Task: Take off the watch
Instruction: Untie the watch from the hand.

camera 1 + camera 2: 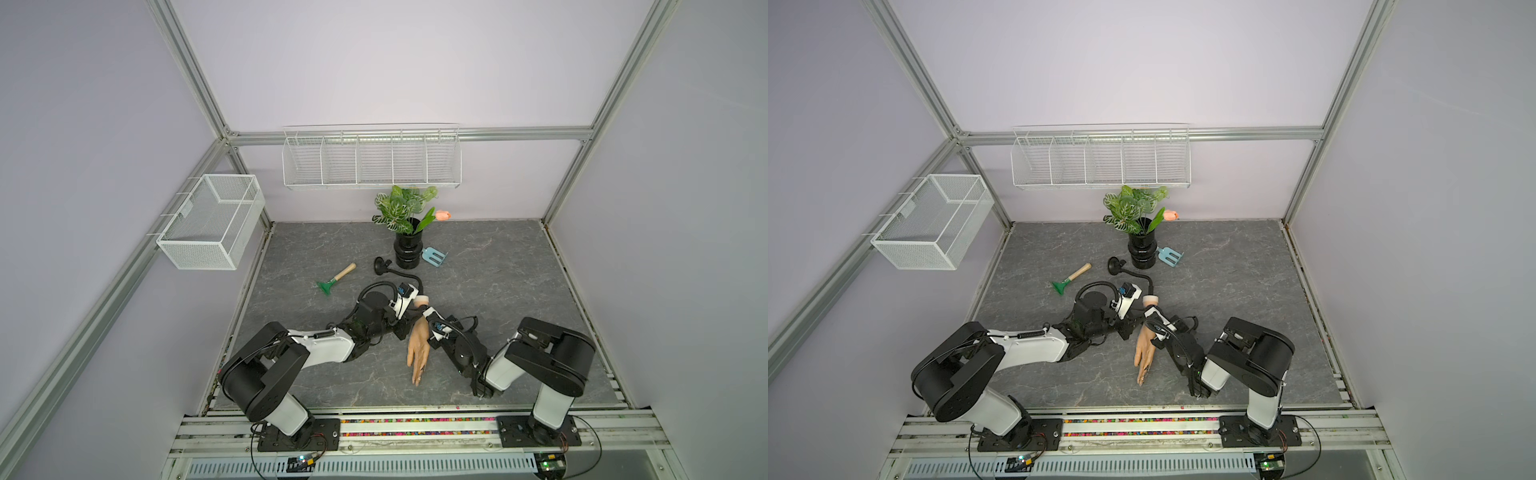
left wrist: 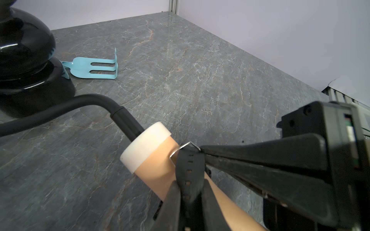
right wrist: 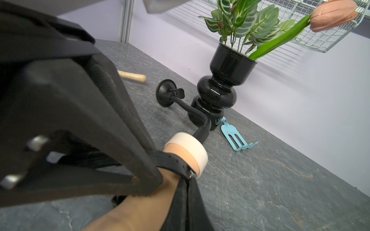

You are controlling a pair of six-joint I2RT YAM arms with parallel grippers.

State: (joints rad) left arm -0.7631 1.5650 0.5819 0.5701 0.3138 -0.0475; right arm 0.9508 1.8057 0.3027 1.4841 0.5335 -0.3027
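The tan mannequin hand (image 1: 417, 353) (image 1: 1144, 353) lies palm down on the grey table, its white-capped wrist (image 2: 145, 146) on a black gooseneck stalk. The watch is on that wrist. Only its black holed strap (image 2: 190, 166) (image 3: 172, 160) and wire buckle (image 2: 185, 147) show; the dial is hidden. My left gripper (image 2: 189, 192) (image 1: 413, 316) reaches in from the left and is shut on the strap's loose end. My right gripper (image 3: 188, 181) (image 1: 426, 311) comes from the other side and is shut, its tips pinching the buckle. In both top views the grippers cover the watch.
The stalk runs to a black suction-cup base (image 1: 381, 266). Behind it stand a black vase with plants (image 1: 407, 249) and a blue hand fork (image 1: 435, 255). A green rake with a wooden handle (image 1: 336, 279) lies to the left. Wire baskets (image 1: 372, 160) (image 1: 212, 220) hang on the walls.
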